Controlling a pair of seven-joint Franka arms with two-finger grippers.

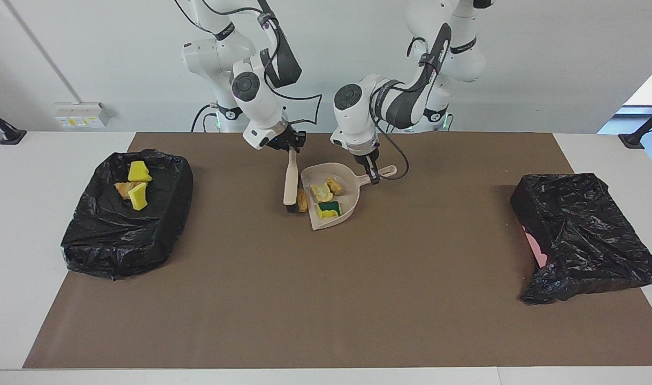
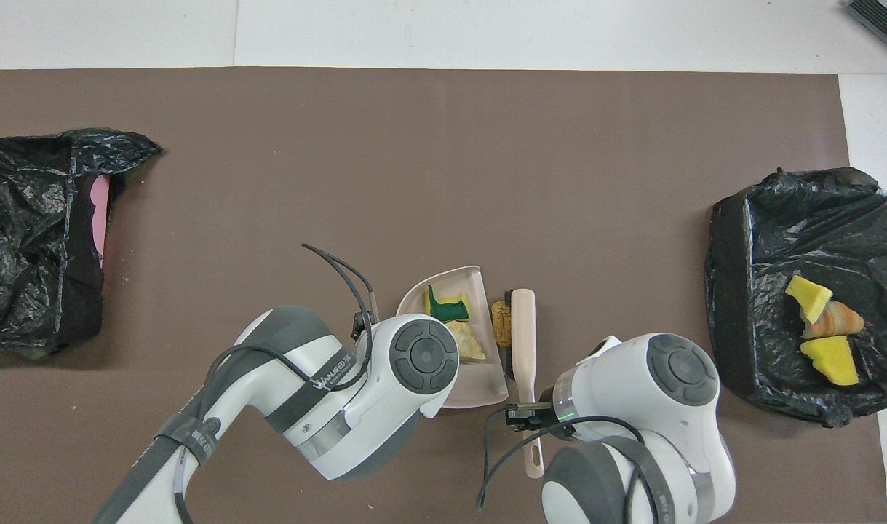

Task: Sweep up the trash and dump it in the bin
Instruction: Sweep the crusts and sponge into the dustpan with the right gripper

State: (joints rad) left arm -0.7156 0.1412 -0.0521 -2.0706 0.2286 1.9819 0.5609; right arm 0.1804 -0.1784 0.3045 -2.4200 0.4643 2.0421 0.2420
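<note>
My right gripper [image 1: 290, 146] is shut on the beige brush [image 1: 290, 181], whose bristles rest on the mat beside the mouth of the beige dustpan [image 1: 350, 205]. An orange-brown lump [image 1: 302, 200] lies between the bristles and the pan's lip; it also shows in the overhead view [image 2: 500, 322]. In the pan lie a yellow-and-green sponge [image 1: 330, 209], a tan lump [image 1: 321, 191] and a smaller brown lump [image 1: 335, 185]. My left gripper [image 1: 373, 174] is shut on the dustpan's handle. The black-lined bin [image 1: 160, 224] at the right arm's end holds two yellow sponge chunks [image 1: 138, 171] and a bread lump [image 1: 122, 188].
A second black bag [image 1: 582, 235] with a pink patch lies at the left arm's end of the brown mat [image 1: 326, 299]. In the overhead view my left arm's wrist covers the dustpan's handle and part of the pan [image 2: 479, 389].
</note>
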